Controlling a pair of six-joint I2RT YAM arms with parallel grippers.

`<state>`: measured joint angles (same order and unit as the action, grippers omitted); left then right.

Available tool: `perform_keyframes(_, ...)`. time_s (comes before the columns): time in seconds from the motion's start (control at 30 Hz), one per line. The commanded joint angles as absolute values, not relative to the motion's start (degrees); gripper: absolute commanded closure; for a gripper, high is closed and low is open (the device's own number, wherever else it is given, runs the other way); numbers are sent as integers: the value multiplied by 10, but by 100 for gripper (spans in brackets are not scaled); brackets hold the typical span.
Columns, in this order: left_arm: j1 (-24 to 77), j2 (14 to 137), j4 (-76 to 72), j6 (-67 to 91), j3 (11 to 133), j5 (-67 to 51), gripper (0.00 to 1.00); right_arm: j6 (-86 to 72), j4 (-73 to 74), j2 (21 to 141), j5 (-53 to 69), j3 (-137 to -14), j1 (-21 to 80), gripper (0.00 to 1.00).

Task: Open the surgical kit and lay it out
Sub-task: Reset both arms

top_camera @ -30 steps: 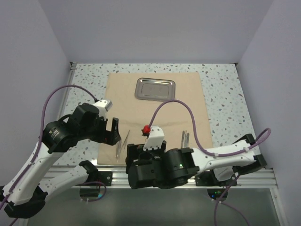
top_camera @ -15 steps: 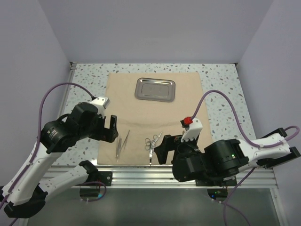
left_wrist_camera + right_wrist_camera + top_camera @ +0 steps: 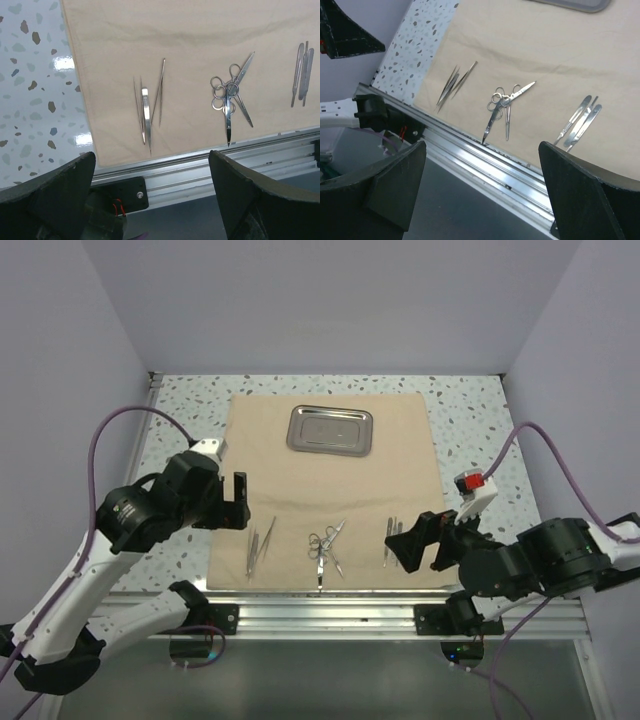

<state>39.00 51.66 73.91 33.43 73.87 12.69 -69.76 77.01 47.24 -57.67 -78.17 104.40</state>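
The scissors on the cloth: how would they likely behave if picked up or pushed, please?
The scissors look like thin steel, so probably stiff and light. Their shiny finish and flat lie on the cloth suggest a slippery pinch. They overlap at the handles, so moving one would likely drag the other.

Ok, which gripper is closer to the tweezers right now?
Left. The left gripper hangs open just beyond the tweezers, at the left edge of the cloth. The right gripper is across the cloth, past the scissors, beside the flat handles.
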Motion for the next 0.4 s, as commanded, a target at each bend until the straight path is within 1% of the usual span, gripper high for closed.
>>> perform_keyframes(0.0,387,531,737,384,766,152,0,-625,788,458,-610,-785,1046,1)
perform_keyframes(0.17,387,530,735,424,779,177,0,-517,742,448,-611,-798,1046,1)
perform_keyframes(0.27,387,526,730,432,779,187,0,-454,727,460,-610,-814,1046,4)
perform_keyframes(0.3,387,527,730,429,776,191,0,-439,730,476,-609,-823,1045,2)
perform_keyframes(0.37,387,538,724,417,773,210,0,-419,751,496,-592,-859,1046,1)
